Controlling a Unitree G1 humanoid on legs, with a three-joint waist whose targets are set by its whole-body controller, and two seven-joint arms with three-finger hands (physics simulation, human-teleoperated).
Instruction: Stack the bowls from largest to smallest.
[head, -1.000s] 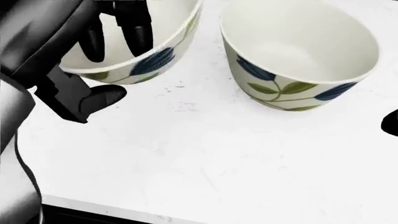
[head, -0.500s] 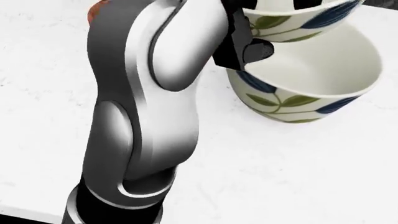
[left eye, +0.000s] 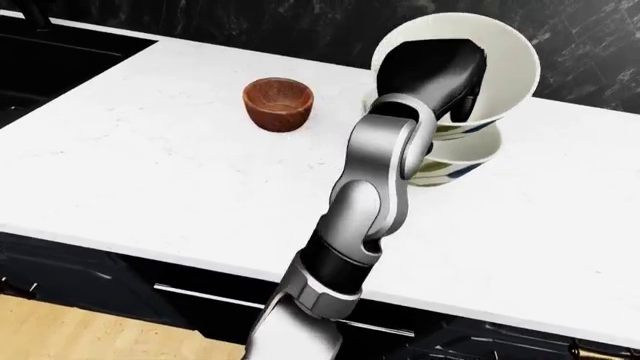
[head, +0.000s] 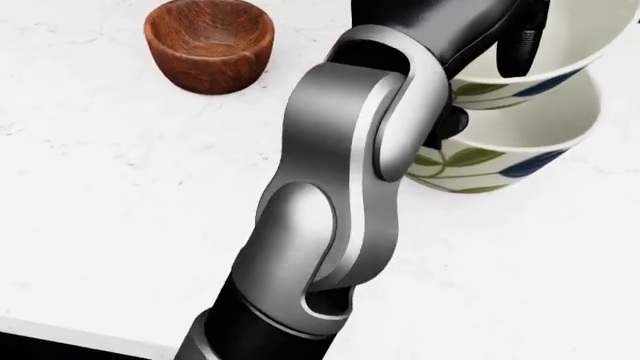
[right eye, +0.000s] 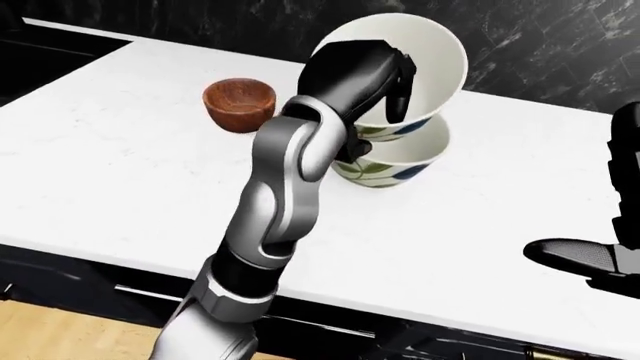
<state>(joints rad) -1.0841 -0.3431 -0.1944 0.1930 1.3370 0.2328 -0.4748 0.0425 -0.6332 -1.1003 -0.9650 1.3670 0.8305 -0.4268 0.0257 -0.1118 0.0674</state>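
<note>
A white marbled bench is seen in all three views, set against a dark veined wall at the top of the eye views. Near the middle of the bench a white bowl with blue and green leaf decoration, the lower bowl, is standing upright. A second bowl of the same pattern, the upper bowl, is held tilted over it, its opening turned toward the camera, and its underside is set into or just above the mouth of the lower bowl; whether the two are touching cannot be told. The left hand is wrapped over the near rim of the upper bowl, with dark fingers hooked inside the bowl and the thumb pressed against the outer wall, so the fingers are closed on that bowl. The left arm, grey and silver, is seen rising from the bottom edge of each view and hiding part of both bowls. A small brown wooden bowl is standing upright to the left of the stacked pair, well apart from them and untouched. At the right edge of the right-eye view the right hand is seen hovering over the bench, dark and flat, holding nothing; whether its fingers are spread or curled cannot be told.
</note>
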